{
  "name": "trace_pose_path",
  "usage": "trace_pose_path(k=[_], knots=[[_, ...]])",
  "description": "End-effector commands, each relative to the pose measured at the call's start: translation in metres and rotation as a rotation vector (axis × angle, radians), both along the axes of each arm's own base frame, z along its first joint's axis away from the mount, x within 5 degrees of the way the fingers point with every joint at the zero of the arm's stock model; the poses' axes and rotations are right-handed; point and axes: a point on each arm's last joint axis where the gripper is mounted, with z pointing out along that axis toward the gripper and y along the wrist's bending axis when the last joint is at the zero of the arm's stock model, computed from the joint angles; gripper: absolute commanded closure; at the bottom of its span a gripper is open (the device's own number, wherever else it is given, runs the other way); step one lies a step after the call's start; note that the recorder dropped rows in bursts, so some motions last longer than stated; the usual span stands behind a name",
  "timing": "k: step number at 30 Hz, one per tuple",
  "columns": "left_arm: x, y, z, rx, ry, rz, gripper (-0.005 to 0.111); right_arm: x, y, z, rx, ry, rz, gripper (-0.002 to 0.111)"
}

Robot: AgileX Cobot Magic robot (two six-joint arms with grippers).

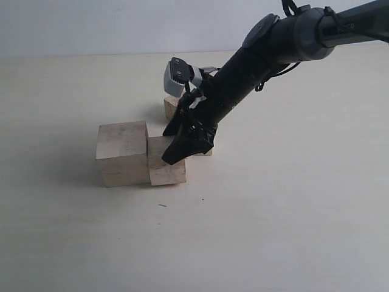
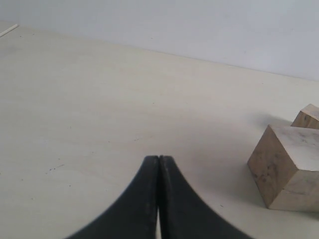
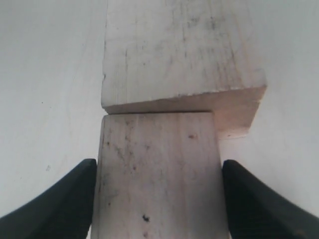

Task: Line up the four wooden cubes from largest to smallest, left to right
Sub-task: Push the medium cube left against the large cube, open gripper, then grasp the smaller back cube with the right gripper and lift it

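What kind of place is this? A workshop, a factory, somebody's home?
Most likely a robot test bench in a lab, not a home. There is a bare pale table against a blank white wall, and a black robot arm whose right gripper clasps a plain wooden cube beside others like it.

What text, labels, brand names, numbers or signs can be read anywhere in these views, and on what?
None: no readable text in any view.
The largest pale wooden cube, the smaller pale wooden cube beside it, the black robot arm, its grey camera housing and the cream tabletop show no markings, only grain and scuffs on the wood.
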Motion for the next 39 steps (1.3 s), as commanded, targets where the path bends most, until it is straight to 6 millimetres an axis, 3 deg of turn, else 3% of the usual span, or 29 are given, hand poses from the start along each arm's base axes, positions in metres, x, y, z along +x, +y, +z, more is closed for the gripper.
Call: trace_pose_path(k=[1,12,20,23,29,35,39], knots=[[0.0,0.0,0.001,-0.008,-0.01,-0.004,0.107,0.008,-0.003,-0.018,-0.063,-0.078,-0.03,0.072],[0.0,0.0,0.001,-0.008,-0.01,-0.004,0.107,0.004,-0.001,-0.018,-0.05,-0.085,0.021,0.058],[0.0,0.0,0.001,-0.008,-0.01,-0.004,0.107,0.004,0.002,-0.015,-0.03,-0.035,-0.037,0.033],[0.0,0.0,0.001,-0.008,-0.01,-0.004,0.107,0.003,0.002,-0.011,-0.017,-0.013,-0.045,0.03],[0.0,0.0,0.001,-0.008,-0.01,-0.004,0.107,0.002,0.002,0.018,0.02,-0.059,-0.041,0.03],[0.0,0.0,0.001,-0.008,-0.01,-0.004,0.107,-0.001,0.0,0.063,0.076,-0.151,-0.058,0.03],[0.0,0.0,0.001,-0.008,-0.01,-0.004,0.107,0.009,-0.001,0.083,0.085,-0.231,-0.217,0.03]])
